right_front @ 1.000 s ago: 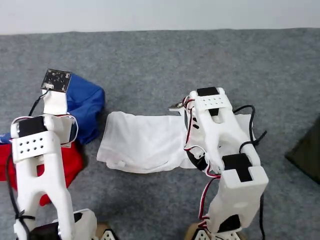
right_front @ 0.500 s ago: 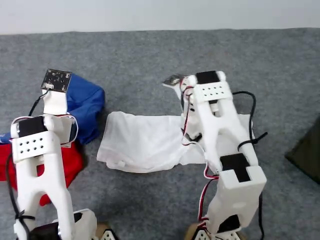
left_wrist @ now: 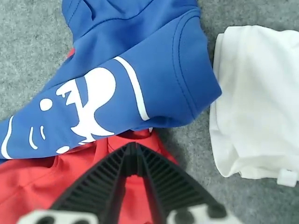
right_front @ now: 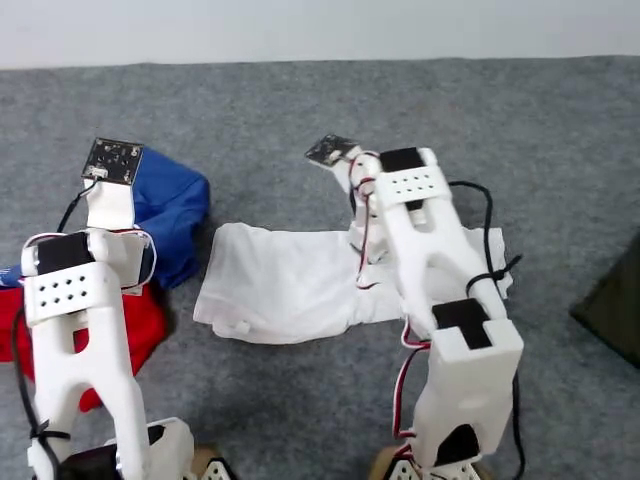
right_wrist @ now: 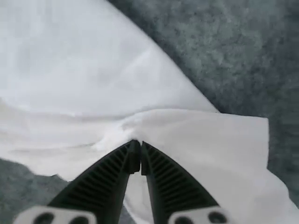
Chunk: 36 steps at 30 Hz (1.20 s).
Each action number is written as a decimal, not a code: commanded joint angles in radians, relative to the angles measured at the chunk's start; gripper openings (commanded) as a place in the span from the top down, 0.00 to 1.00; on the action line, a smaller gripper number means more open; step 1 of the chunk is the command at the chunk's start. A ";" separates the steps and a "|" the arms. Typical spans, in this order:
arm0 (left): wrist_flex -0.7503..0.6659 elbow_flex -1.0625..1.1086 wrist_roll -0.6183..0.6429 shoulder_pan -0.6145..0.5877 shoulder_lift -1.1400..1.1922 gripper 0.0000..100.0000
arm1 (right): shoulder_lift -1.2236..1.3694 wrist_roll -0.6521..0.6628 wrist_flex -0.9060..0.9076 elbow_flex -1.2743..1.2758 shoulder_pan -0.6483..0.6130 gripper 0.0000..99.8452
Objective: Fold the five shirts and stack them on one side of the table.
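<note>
Right gripper point(right_wrist: 135, 145): jaws pressed together, with a small pucker of the white shirt point(right_front: 280, 282) bunched at the tips. Looks like a pinch on one thin fold, but I can't tell how many layers it has.

Left gripper point(left_wrist: 135, 148): jaws pressed together over the red shirt point(left_wrist: 70, 186), right at the hem of the blue shirt point(left_wrist: 140, 60). I can't tell whether any cloth is caught.

Layout: the white shirt lies mid-table on the grey table point(right_front: 300, 110), part-folded, with its right part under the right arm. Blue and red are heaped at the left, blue farther back and lapping over red. The white shirt's left edge is just beside the blue one, with a thin strip of table between.

Risks as I judge them:
- The pinch is shallow. A quick lift or pull could let the fold slip out and flop back unevenly.
- If only the top layer is held, the shirt peels open instead of folding.
- A low carry would drag the whole shirt across the grey surface and wrinkle it.
- Pulling left shoves white into the blue/red heap and messes both up.
- The right arm's loose wires point(right_front: 364, 262) hang over the cloth and could snag it.
- The left arm sits over the heap, so a leftward fold risks a clash between the arms.
</note>
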 commanded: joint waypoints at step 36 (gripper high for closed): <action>-0.057 0.028 -0.006 0.002 -0.038 1.00 | 0.067 0.054 0.354 -0.258 0.251 0.82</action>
